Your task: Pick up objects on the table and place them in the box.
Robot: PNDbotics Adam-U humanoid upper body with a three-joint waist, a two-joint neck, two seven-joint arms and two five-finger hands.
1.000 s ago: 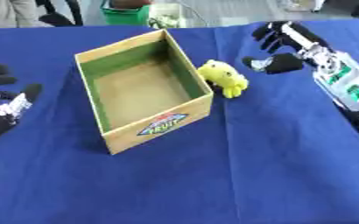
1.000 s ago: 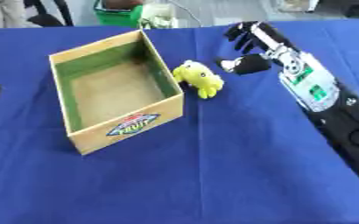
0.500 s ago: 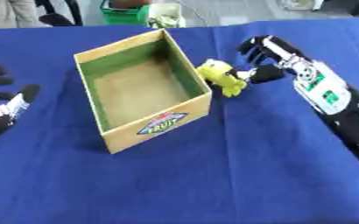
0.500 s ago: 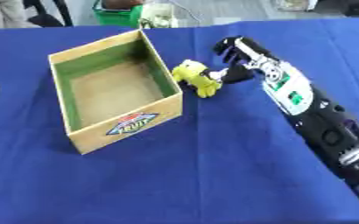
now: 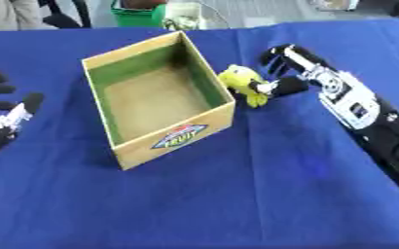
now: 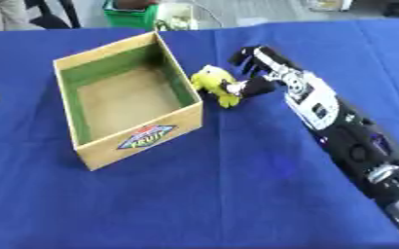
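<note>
Plush yellow toy (image 5: 244,84) beside the box (image 5: 156,98) looks soft and light; right thumb is at its right side, fingers still open.

Your left hand (image 5: 0,114) is cut by the left edge of the left eye view, so you see only part of it. Your right hand (image 5: 285,73) covers one side of the yellow toy (image 5: 243,84), and the contact there is blurred. The label (image 5: 178,136) on the box (image 5: 164,148) is blurred but still reads 'FRUIT'. The green container (image 5: 139,13) behind the counter (image 5: 237,194) is cut by the top edge.
</note>
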